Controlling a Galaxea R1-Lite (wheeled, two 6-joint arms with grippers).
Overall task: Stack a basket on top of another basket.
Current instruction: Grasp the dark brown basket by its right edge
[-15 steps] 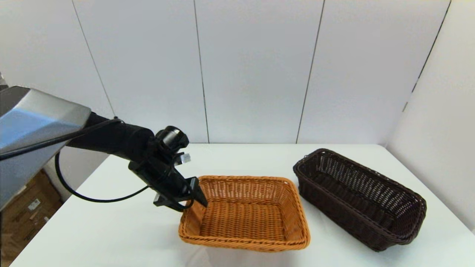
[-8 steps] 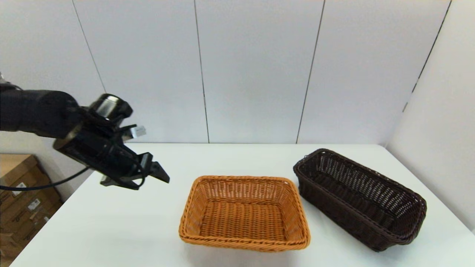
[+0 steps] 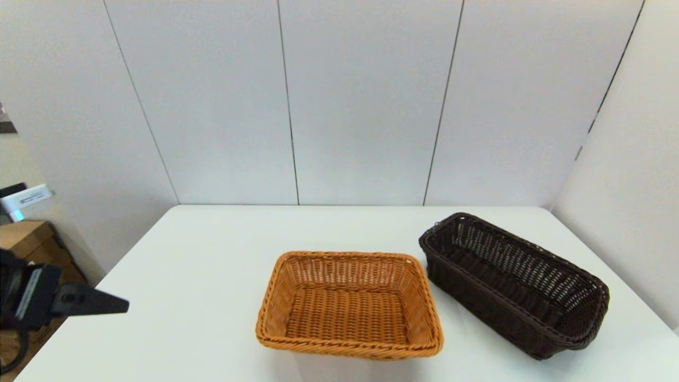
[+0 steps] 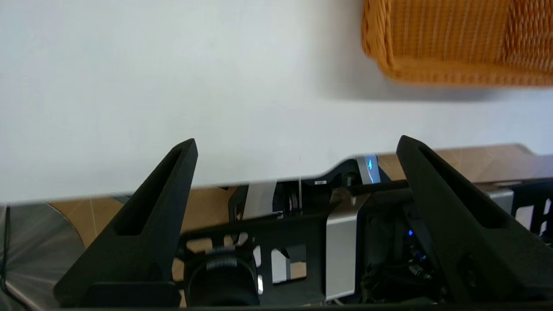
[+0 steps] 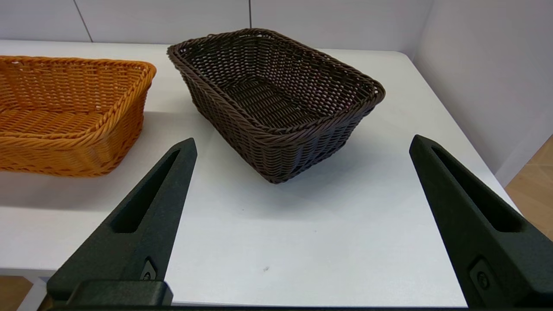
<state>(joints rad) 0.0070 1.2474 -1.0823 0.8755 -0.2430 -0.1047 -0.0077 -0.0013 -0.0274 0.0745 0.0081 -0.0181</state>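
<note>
The dark brown basket (image 3: 514, 281) stands on the table's right side, angled, and rests apart from the orange-tan basket (image 3: 350, 305) at the centre front. My left gripper (image 3: 114, 306) is low at the table's left front edge, far from both baskets. In the left wrist view the left gripper (image 4: 297, 141) is open and empty, with a corner of the orange-tan basket (image 4: 453, 43) beyond it. The right gripper (image 5: 303, 140) is out of the head view. It is open and empty off the table's front edge, facing the dark basket (image 5: 276, 95), with the orange-tan basket (image 5: 65, 112) beside that.
The white table (image 3: 212, 254) is backed by grey wall panels, and a wall runs close along its right side. A brown box (image 3: 26, 239) sits on the floor off the left edge. The robot's own base (image 4: 345, 242) shows under the left gripper.
My left arm has drawn back from the orange-tan basket's left rim, moving left and down to the table's left front edge. Both baskets stay where they were.
</note>
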